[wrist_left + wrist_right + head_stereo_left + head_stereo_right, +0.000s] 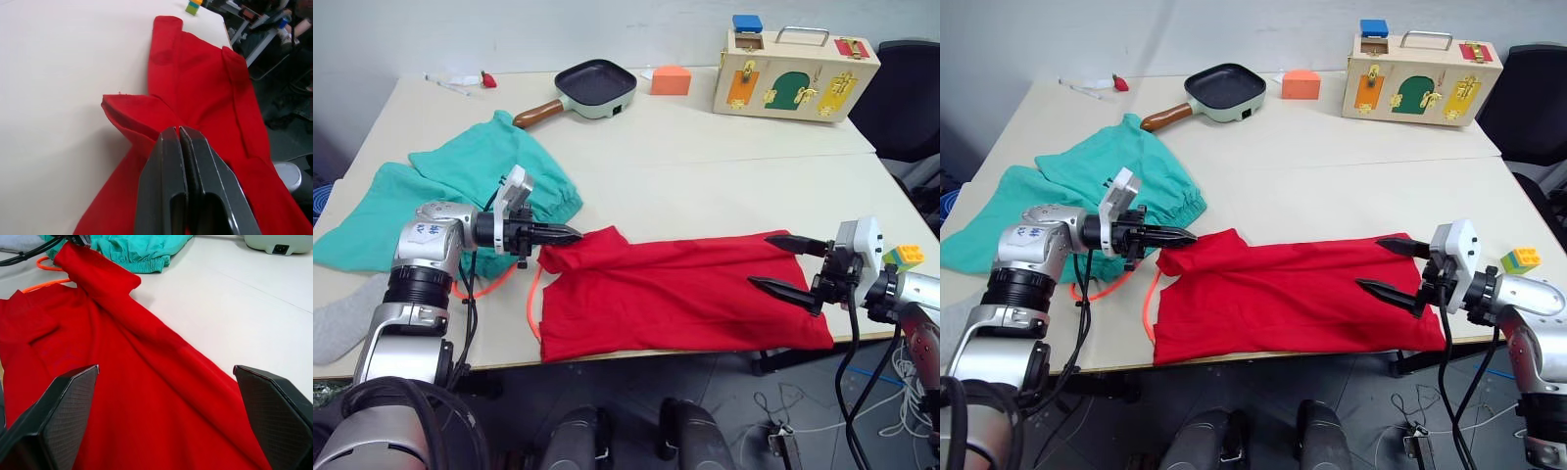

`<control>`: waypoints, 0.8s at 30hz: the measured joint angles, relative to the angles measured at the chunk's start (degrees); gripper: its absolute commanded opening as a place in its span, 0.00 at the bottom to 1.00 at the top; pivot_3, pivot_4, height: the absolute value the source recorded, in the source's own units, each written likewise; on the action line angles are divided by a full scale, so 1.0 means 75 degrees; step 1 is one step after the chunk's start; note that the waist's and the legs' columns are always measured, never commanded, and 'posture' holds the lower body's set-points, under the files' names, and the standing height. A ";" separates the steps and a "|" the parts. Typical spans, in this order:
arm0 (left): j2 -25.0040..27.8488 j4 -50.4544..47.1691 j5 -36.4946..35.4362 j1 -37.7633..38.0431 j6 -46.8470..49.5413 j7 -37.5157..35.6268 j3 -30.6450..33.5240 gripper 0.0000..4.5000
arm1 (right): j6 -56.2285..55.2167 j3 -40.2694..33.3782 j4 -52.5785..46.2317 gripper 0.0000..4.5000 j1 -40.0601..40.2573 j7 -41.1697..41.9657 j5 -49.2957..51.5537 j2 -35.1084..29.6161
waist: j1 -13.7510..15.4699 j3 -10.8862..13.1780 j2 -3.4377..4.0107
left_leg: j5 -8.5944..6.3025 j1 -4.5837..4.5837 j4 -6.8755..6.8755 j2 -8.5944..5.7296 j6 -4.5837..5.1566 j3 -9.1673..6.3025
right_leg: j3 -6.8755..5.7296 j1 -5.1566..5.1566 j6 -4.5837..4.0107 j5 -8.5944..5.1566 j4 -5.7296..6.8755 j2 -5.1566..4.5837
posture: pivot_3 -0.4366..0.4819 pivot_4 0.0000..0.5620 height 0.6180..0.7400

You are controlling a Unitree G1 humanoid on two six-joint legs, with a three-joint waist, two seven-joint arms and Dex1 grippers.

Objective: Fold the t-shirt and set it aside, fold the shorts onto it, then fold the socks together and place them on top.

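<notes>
The shirt point(680, 294) lay spread along the near edge of the table point(724, 166), already doubled into a long red band, with the shorts point(460, 191) bunched behind its left end and a sock point(342, 318) lying at the table's left front corner. The left gripper point(570, 235) had its jaws pressed together, pinching a raised corner of the shirt at its left end, where the cloth stood up in a small peak. The right gripper point(781, 262) hovered over the shirt's right end with its jaws spread wide and nothing between them. The step in hand looked to be the shirt fold, with shorts and sock not yet begun. To do it well, the right gripper would likely need to come down and take the far-right corner cleanly through both layers before anything was lifted, so that the two ends rose together and the band did not twist. The orange drawstring point(530, 308) trailed just beside the shirt's left edge (a likely snag), so the left pinch should probably hold only red cloth. Carrying one end over the other low and evenly should keep the layers from sliding apart.
</notes>
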 measured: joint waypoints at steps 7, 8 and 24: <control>-0.0013 -0.1595 -0.0140 0.0960 -0.1720 -0.0226 -0.0149 0.00 | 0.0010 -0.0001 0.0004 1.00 0.0013 -0.0045 -0.0037 -0.0011 | -0.0004 0.0000 0.0001 | -0.0001 0.0003 -0.0001 0.0001 -0.0001 -0.0001 | 0.0042 0.0001 -0.0001 0.0000 -0.0008 -0.0004 | 0.48 0.27 1.00; 0.0080 -0.1754 -0.0098 0.1142 -0.2093 -0.0228 -0.0234 0.00 | 0.0010 -0.0005 0.0006 1.00 0.0035 -0.0043 -0.0039 -0.0022 | -0.0006 0.0000 0.0001 | -0.0001 0.0004 -0.0002 0.0002 -0.0002 -0.0001 | 0.0053 0.0000 -0.0003 -0.0001 -0.0009 -0.0004 | 0.48 0.27 1.00; 0.1147 -0.1978 -0.0423 0.2505 -0.5649 -0.0230 -0.0774 0.00 | -0.0035 -0.0135 0.0361 1.00 0.0191 0.0164 -0.0205 -0.0243 | -0.0009 -0.0001 0.0002 | -0.0028 0.0004 -0.0006 0.0005 -0.0008 -0.0003 | 0.0068 -0.0003 -0.0005 -0.0002 -0.0025 -0.0010 | 0.48 0.27 1.00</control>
